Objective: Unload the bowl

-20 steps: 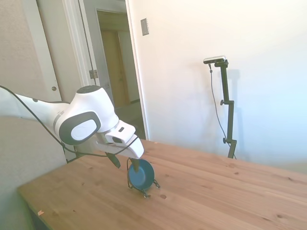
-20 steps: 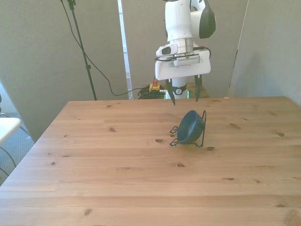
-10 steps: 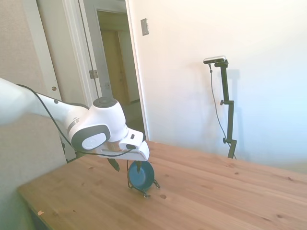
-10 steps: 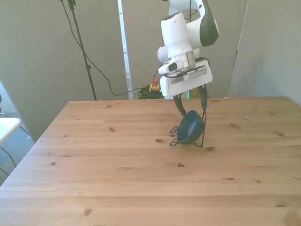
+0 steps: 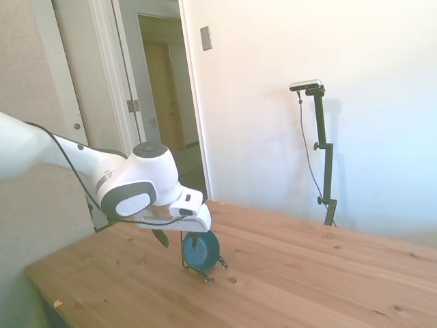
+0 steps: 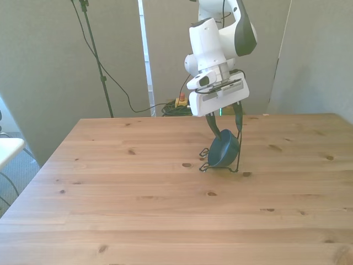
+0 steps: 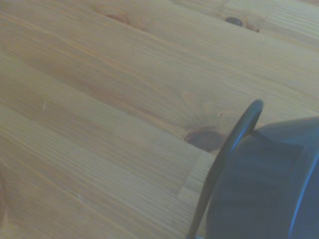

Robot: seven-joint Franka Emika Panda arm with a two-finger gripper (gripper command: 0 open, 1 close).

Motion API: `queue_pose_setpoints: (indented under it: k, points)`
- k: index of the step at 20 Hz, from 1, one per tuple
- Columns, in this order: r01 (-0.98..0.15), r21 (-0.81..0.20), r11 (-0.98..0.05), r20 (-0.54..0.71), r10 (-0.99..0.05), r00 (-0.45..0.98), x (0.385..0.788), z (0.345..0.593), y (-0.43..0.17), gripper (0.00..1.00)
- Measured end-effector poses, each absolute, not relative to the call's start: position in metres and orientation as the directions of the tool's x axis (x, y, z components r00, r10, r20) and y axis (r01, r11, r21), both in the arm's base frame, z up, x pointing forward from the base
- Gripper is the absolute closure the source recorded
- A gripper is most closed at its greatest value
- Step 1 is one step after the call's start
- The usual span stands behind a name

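Since one second ago, the gripper (image 6: 226,125) has come down from above the bowl (image 6: 223,149) and tilted; since half a second ago it has almost not moved. Now its two dark fingers (image 6: 213,126) are spread apart and stand on both sides of the bowl's upper rim, one toward the front view's left, the other beside the rack's tall loop toward the front view's right. They are not closed on the bowl, and I cannot tell if either finger already touches it. In the side view, the gripper (image 5: 179,238) shows one finger (image 5: 161,238) hanging free on the side away from the bowl (image 5: 201,251), while the other is at the top of the bowl.

The bowl is dark teal-blue and stands on its edge, leaning in a thin black wire rack (image 6: 237,153). Its open side faces the front view's left. The rack (image 5: 206,275) stands on the wooden table (image 6: 138,215), near the middle of the table's far half, with small wire loops at its foot.

In the wrist view, the bowl (image 7: 269,189) is a blurred dark shape, with one curved wire of the rack (image 7: 227,154) just beside it, over the table (image 7: 99,109) with its brown knots.

Behind the table in the front view, a cable (image 6: 113,77) hangs down along a grey wall. In the side view, an open door (image 5: 164,89) is behind the arm.
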State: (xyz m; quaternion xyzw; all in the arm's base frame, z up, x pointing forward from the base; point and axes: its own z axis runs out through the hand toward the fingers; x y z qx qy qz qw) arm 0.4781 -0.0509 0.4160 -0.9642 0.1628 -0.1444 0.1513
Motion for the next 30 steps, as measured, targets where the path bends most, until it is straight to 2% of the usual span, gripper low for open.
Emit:
queue_pose_setpoints:
  k: [20, 26, 30]
  points:
    - [-0.246, -0.391, -0.887, 0.132, -0.318, 0.939, 0.497, 0.404, -0.068, 1.00]
    - [-0.231, -0.404, -0.885, 0.145, -0.311, 0.939, 0.501, 0.413, -0.065, 1.00]
    - [-0.210, -0.413, -0.886, 0.191, -0.309, 0.932, 0.481, 0.433, -0.058, 1.00]
